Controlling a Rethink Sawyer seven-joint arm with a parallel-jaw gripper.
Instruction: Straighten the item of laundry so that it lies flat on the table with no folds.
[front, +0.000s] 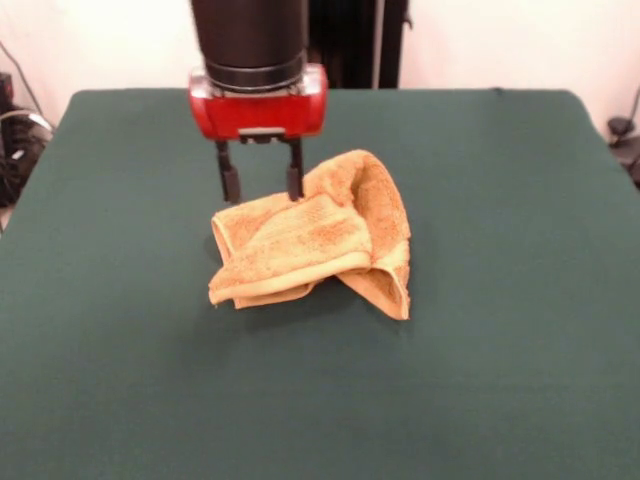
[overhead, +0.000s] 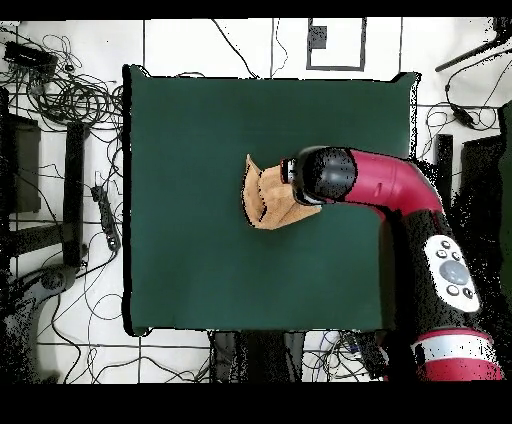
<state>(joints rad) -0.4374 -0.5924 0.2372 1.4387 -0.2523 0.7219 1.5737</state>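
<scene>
End effector (front: 262, 183) hangs with fingers spread, tips at the towel's (front: 315, 245) far edge. Crumpled terry, folded over, long axis across the green desk (front: 500, 350).

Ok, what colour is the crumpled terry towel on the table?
Mustard-yellow to orange, the crumpled terry towel shows best in the front view, against the dark green cloth table.

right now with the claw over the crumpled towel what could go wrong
The towel is bunched in several layers, so the open claw, hovering at its far edge, may pinch more than one layer and drag the whole bundle instead of opening it. The flap standing up on the right could also flop over and add a fold. The table cloth could get snagged if the claw goes too low.
</scene>
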